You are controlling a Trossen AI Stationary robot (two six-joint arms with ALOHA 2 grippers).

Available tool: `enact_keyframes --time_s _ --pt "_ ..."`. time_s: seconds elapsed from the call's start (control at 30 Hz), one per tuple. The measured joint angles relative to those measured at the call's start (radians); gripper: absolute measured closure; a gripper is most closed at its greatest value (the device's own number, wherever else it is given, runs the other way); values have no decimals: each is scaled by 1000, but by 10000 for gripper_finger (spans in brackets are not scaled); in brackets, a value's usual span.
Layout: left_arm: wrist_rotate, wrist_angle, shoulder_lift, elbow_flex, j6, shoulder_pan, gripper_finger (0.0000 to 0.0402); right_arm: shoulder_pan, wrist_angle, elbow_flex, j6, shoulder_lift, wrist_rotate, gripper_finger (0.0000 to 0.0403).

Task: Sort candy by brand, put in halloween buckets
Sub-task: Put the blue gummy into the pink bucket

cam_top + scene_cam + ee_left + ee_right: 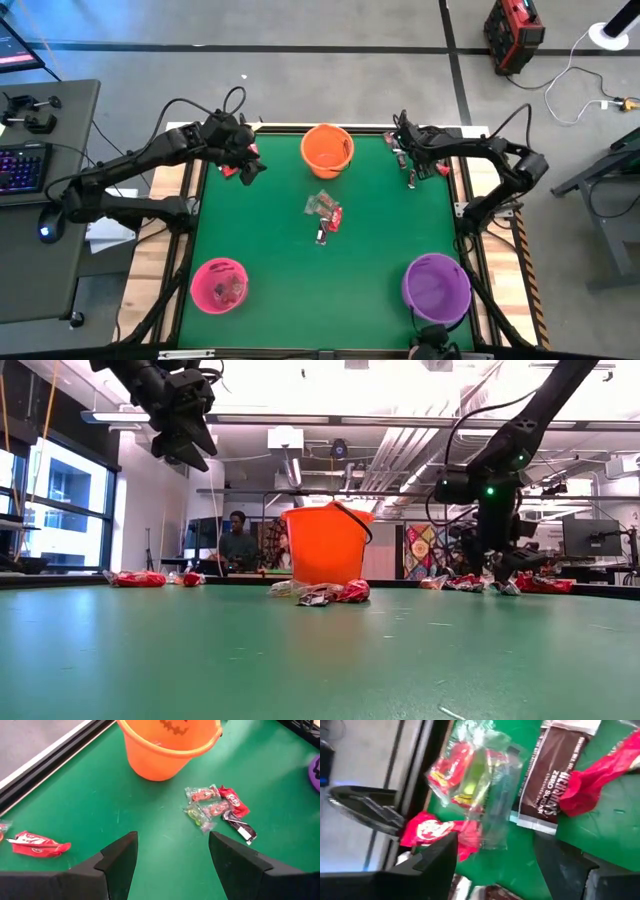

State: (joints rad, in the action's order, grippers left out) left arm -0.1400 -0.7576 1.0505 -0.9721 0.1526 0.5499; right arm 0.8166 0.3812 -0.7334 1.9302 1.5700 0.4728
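Note:
My left gripper (172, 840) is open and empty, raised high over the table's far left corner (250, 165) (190, 450). A red candy (37, 844) lies on the table below it. My right gripper (496, 842) is open and low over a candy heap at the far right edge (411, 178) (503, 575). Just beyond its fingers lie a silvery-clear candy (475, 775), a dark-wrapped bar (552, 775) and red pieces (432, 832). The orange bucket (327, 150) stands at the far middle. The pink bucket (220, 285) is near left, the purple bucket (437, 285) near right.
A small pile of red, clear and dark candy (325, 212) (217, 807) lies mid-table, in front of the orange bucket (325, 545). Pieces show inside the pink bucket. Green mat lies open between the pile and the two near buckets. A person (238, 540) sits in the room behind.

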Motion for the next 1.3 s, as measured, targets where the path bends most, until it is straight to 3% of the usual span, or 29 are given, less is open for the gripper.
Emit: enact_keyframes --time_s 0.17,0.27,0.57,0.8,1.07,1.17,1.3 --pt "0 1 0 0 0 0 168 19 -5 0 -22 0 4 154" --pt "0 2 0 0 0 0 168 27 -3 0 -48 0 -8 181" --pt "1 19 -2 0 10 0 168 -8 -5 0 -227 -15 -31 388" --pt "1 51 -44 0 38 0 168 -104 43 0 -403 -130 -3 399" --pt "12 114 -90 0 54 0 168 -304 58 0 -604 -395 -22 402" --pt "12 126 -88 0 44 0 168 -407 -37 0 -676 -475 -106 402" --pt "12 163 -80 0 3 0 168 -547 -313 0 -807 -490 -281 402"
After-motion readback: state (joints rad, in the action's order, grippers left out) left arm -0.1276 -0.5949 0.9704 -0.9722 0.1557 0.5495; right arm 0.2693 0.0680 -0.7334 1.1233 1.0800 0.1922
